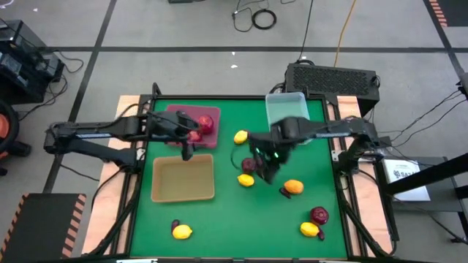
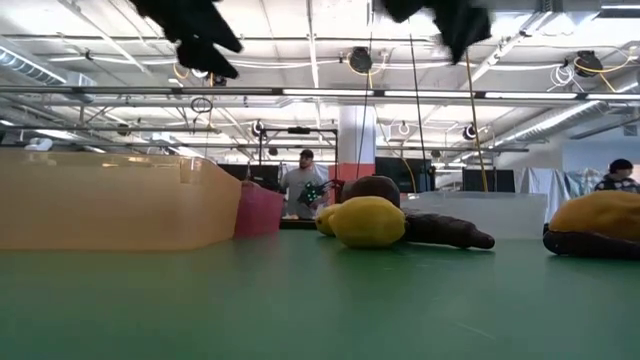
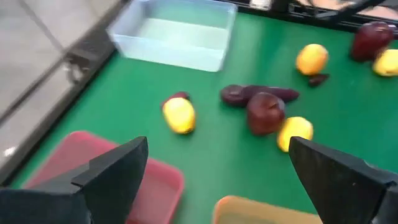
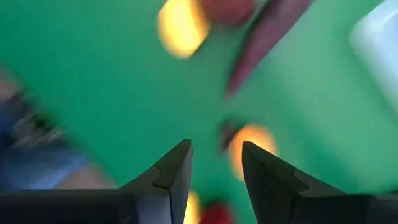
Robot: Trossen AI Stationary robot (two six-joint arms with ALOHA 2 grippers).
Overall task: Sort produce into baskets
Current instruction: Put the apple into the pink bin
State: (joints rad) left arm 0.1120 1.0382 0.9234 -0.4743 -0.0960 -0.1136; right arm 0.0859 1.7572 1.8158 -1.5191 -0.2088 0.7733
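Note:
My left gripper (image 1: 186,148) is open and empty, above the gap between the maroon tray (image 1: 183,115) and the tan tray (image 1: 183,180); its wide-spread fingers show in the left wrist view (image 3: 214,168). The maroon tray holds two dark red fruits (image 1: 205,123). My right gripper (image 1: 265,172) hangs over the table's middle, narrowly open and empty (image 4: 216,163). Beside it lie a dark red fruit (image 1: 248,165), a yellow fruit (image 1: 246,180) and an eggplant (image 3: 258,93). A lemon (image 1: 240,136) lies near the clear bin (image 1: 287,109).
An orange fruit (image 1: 293,187) on a dark piece lies right of my right gripper. A red fruit (image 1: 319,215) and a yellow one (image 1: 310,229) lie near the right front. A yellow fruit (image 1: 182,231) and a small dark piece (image 1: 175,223) lie at the front left.

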